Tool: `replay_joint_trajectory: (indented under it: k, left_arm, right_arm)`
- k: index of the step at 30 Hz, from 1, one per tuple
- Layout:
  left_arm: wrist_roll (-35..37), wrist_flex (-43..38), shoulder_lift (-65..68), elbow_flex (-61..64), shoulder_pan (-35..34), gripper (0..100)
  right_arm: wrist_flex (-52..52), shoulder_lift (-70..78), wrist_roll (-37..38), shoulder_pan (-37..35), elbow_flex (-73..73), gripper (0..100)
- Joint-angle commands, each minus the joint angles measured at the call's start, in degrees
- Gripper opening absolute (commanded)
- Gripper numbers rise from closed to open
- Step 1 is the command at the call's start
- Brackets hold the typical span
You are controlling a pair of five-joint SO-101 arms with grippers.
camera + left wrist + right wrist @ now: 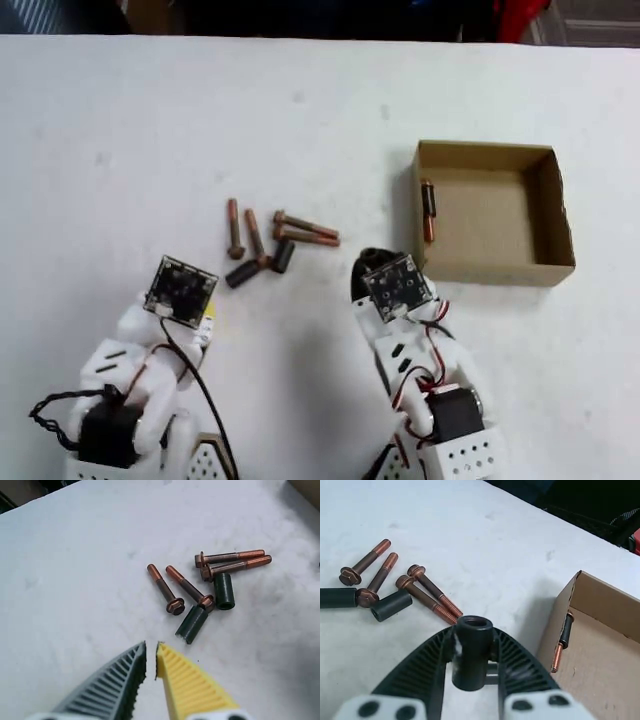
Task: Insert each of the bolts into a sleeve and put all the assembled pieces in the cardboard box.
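Several copper bolts (255, 235) lie loose near the table's middle, with two dark sleeves (283, 256) among them. My left gripper (151, 656) hovers just short of this pile, its grey and yellow fingers shut on nothing; the nearest sleeve (191, 624) lies a little beyond its tips. My right gripper (472, 632) is shut on a third black sleeve (471, 655), held upright with its bore facing up, between the pile and the cardboard box (548, 215). One bolt inside a sleeve (428, 210) lies in the box along its left wall, the same assembled piece (563, 635) seen from the right wrist.
White tabletop stretches bare to the left and behind the pile. The box's left wall (555, 625) stands close beside my right gripper. Both arm bases sit at the table's near edge.
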Motion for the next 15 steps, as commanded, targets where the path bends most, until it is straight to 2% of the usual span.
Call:
replay_joint_trajectory:
  k: [1, 7, 12, 15]
  left_arm:
    - [-0.53, -0.09, 0.40, -4.22, 0.48, 7]
    - [-0.62, 0.09, 1.80, -8.18, 0.48, 7]
    - [-0.62, -2.29, 15.52, -9.41, 0.48, 7]
    - [-0.62, -4.22, 25.45, -12.48, 0.75, 7]
  right_arm:
    - [-1.71, -0.75, -0.53, 0.22, -0.88, 1.7]
    - [-3.30, -0.75, -0.26, -5.05, 1.41, 1.7]
    - [-11.56, -0.48, -0.44, -5.93, 4.48, 1.7]
    - [-12.70, -0.66, -0.53, -5.93, 4.48, 1.7]
